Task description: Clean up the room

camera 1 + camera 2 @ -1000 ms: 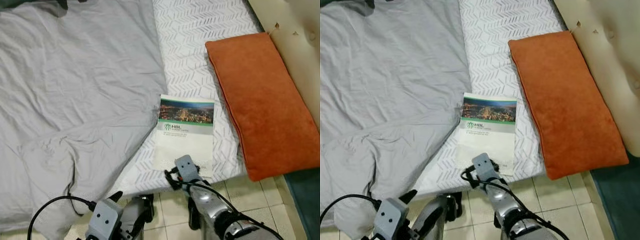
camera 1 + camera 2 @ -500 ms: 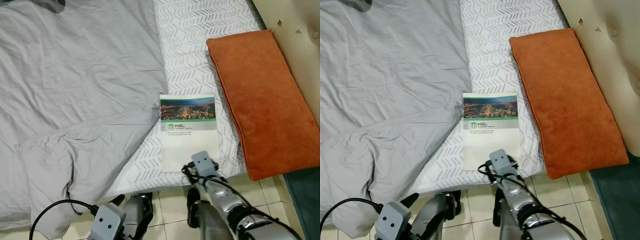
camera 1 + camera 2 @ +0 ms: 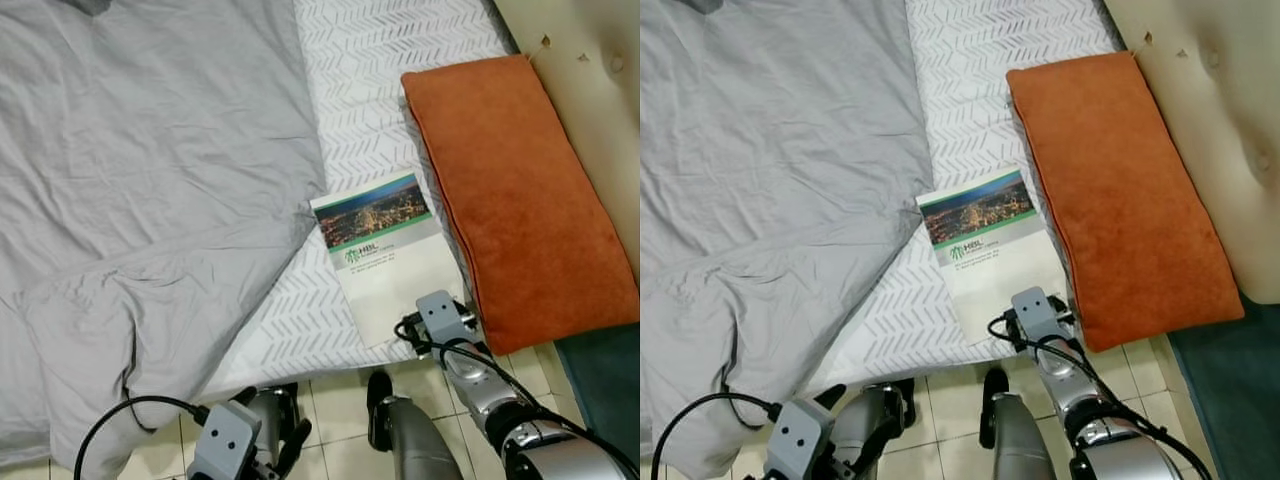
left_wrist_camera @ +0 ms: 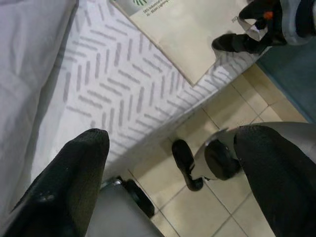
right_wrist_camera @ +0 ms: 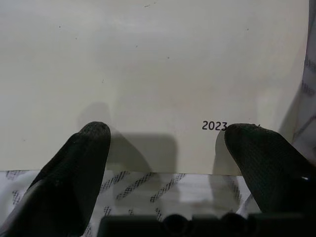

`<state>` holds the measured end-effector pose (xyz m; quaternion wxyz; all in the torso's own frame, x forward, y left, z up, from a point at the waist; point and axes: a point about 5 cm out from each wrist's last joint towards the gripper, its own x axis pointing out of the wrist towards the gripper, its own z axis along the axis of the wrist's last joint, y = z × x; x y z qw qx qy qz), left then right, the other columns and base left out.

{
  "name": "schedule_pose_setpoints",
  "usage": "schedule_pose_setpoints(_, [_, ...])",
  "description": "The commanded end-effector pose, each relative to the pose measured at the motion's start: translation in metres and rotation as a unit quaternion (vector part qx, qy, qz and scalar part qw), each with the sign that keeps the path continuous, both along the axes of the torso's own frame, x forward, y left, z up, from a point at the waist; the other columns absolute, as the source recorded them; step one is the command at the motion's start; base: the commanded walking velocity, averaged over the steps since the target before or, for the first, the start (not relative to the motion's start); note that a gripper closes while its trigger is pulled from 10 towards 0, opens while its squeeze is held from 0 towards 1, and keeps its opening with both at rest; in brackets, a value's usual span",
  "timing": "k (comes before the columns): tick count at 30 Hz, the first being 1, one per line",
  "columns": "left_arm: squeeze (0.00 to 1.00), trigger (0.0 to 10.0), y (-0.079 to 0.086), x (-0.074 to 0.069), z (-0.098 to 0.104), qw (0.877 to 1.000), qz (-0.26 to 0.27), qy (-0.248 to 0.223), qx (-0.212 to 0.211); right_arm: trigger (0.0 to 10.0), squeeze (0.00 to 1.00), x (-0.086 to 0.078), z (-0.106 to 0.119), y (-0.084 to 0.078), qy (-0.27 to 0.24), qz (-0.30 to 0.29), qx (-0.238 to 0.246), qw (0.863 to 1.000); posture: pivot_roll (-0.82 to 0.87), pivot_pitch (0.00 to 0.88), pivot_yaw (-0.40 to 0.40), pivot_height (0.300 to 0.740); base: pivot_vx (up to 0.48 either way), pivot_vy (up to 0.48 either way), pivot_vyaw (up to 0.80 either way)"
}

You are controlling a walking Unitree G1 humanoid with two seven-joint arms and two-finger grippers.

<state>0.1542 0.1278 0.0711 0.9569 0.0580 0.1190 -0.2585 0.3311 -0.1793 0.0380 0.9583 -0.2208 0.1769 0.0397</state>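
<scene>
While the booklet (image 3: 385,255) lies ungrasped on the bed (image 3: 370,60), the right gripper (image 5: 165,136) rests spread-fingered at its edge; tidying has barely begun.

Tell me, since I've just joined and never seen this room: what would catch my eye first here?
The long orange cushion stands out most, lying on the right side of the bed beside a cream padded headboard. Next to it, a booklet with a city photo on its cover lies tilted on the white patterned sheet, with the right gripper open at its near edge. A rumpled grey duvet covers the left of the bed.
</scene>
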Motion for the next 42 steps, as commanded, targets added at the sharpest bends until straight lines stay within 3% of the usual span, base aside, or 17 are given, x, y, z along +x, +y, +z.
schedule_pose_setpoints(1, [0.00,10.0,0.003,-0.007,-0.012,1.000,0.003,0.028,0.011,10.0,0.00,-0.015,-0.019,-0.006,0.041,-0.015,0.002,0.999,0.15,0.605,0.027,0.740,0.000,0.000,0.00])
schedule_pose_setpoints(5, [0.00,10.0,0.003,-0.001,-0.019,0.999,0.007,0.027,0.017,10.0,0.00,-0.014,-0.018,0.009,0.030,-0.002,0.042,0.999,0.14,0.577,0.020,0.740,0.000,0.000,0.00])
schedule_pose_setpoints(9, [0.00,10.0,0.009,0.018,-0.026,0.999,0.043,0.023,0.012,10.0,0.00,-0.012,-0.009,0.038,-0.031,0.026,0.118,0.992,0.08,0.490,0.002,0.740,0.000,0.000,0.00])
schedule_pose_setpoints(10, [0.00,10.0,0.013,0.026,-0.028,0.997,0.065,0.023,0.019,10.0,0.00,-0.014,-0.004,0.043,-0.057,0.032,0.136,0.989,0.05,0.421,-0.002,0.740,0.000,0.000,0.00])
schedule_pose_setpoints(11, [0.00,10.0,0.016,0.032,-0.029,0.996,0.080,0.022,0.024,10.0,0.00,-0.015,-0.001,0.046,-0.077,0.036,0.147,0.985,0.05,0.421,-0.002,0.740,0.000,0.000,0.00])
schedule_pose_setpoints(12, [0.00,10.0,0.017,0.040,-0.030,0.995,0.092,0.021,0.022,10.0,0.00,-0.017,0.004,0.047,-0.101,0.035,0.157,0.982,0.01,0.363,-0.003,0.740,0.000,0.000,0.00])
schedule_pose_setpoints(13, [0.00,10.0,0.017,0.040,-0.030,0.995,0.092,0.021,0.022,10.0,0.00,-0.017,0.004,0.047,-0.101,0.035,0.157,0.982,0.01,0.363,-0.003,0.740,0.000,0.000,0.00])
schedule_pose_setpoints(14, [0.00,10.0,0.016,0.056,-0.025,0.995,0.102,0.008,0.018,10.0,0.00,-0.028,0.017,0.043,-0.146,0.021,0.182,0.972,-0.02,0.303,-0.001,0.740,0.000,0.000,0.00])
schedule_pose_setpoints(15, [0.00,10.0,0.013,0.064,-0.019,0.995,0.104,-0.004,0.011,10.0,0.00,-0.035,0.025,0.040,-0.166,0.012,0.193,0.967,-0.04,0.269,0.001,0.740,0.000,0.000,0.00])
schedule_pose_setpoints(21, [0.00,10.0,0.000,0.098,0.002,0.992,0.111,-0.052,-0.026,10.0,0.00,-0.060,0.046,0.027,-0.215,-0.013,0.207,0.954,-0.11,0.123,0.027,0.740,0.000,-0.080,0.00])
schedule_pose_setpoints(23, [0.00,10.0,-0.003,0.116,0.004,0.990,0.124,-0.058,-0.037,10.0,0.00,-0.066,0.050,0.021,-0.230,-0.018,0.193,0.954,-0.13,0.102,0.036,0.740,0.000,-0.480,0.00])
schedule_pose_setpoints(27, [0.00,10.0,-0.012,0.136,0.001,0.989,0.130,-0.048,-0.057,10.0,0.00,-0.072,0.049,0.000,-0.215,-0.057,0.184,0.957,-0.19,0.053,0.067,0.740,0.000,-0.480,0.00])
schedule_pose_setpoints(34, [0.00,10.0,-0.021,0.152,0.001,0.990,0.117,-0.046,-0.062,10.0,0.00,-0.069,0.056,-0.008,-0.207,-0.065,0.175,0.960,-0.22,0.045,0.090,0.740,0.000,-0.472,0.00])
schedule_pose_setpoints(42, [0.00,10.0,-0.007,0.160,-0.008,0.990,0.133,-0.042,-0.036,10.0,0.00,-0.073,0.053,0.001,-0.189,-0.046,0.171,0.966,-0.21,0.061,0.094,0.740,0.000,-0.468,0.00])
